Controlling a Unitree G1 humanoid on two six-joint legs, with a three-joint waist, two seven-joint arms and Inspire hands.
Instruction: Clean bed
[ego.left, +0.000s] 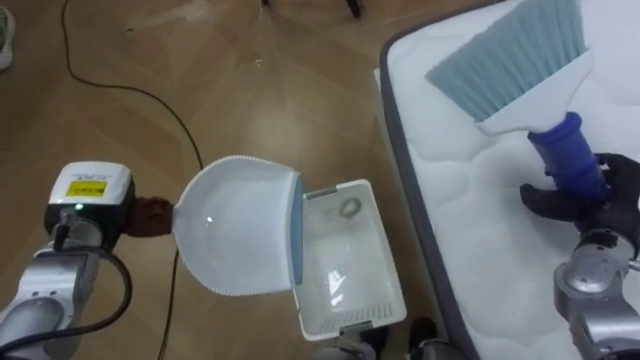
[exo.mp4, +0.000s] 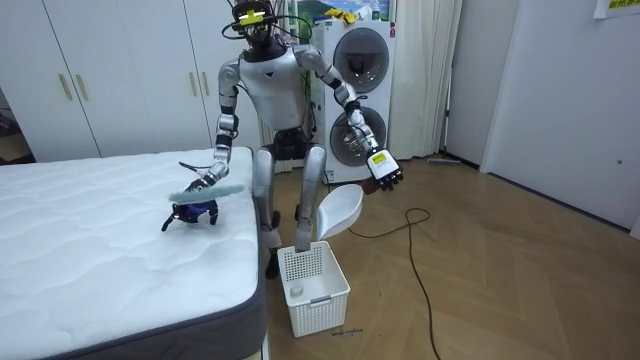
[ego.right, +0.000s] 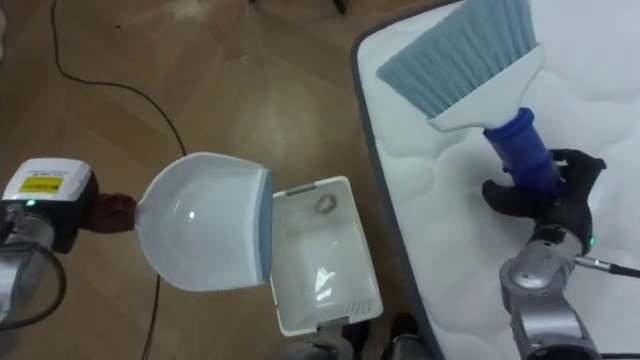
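Observation:
My right hand (ego.left: 578, 200) is shut on the blue handle of a brush (ego.left: 512, 60), whose pale blue bristles point away from me over the white mattress (ego.left: 470, 230). My left hand (ego.left: 150, 216) grips the handle of a white dustpan (ego.left: 240, 228), tilted with its lip over a white basket (ego.left: 372, 290) on the floor beside the bed. A small crumpled scrap (ego.left: 350, 208) lies inside the basket. In the room view I stand at the bed's (exo.mp4: 100, 240) corner, with the dustpan (exo.mp4: 340, 210) above the basket (exo.mp4: 313, 290).
A black cable (ego.left: 150, 100) runs across the wooden floor to my left. Behind me stand a washing machine (exo.mp4: 360, 125) and white wardrobes (exo.mp4: 100, 70). The mattress has a grey edge (ego.left: 400, 170) close to the basket.

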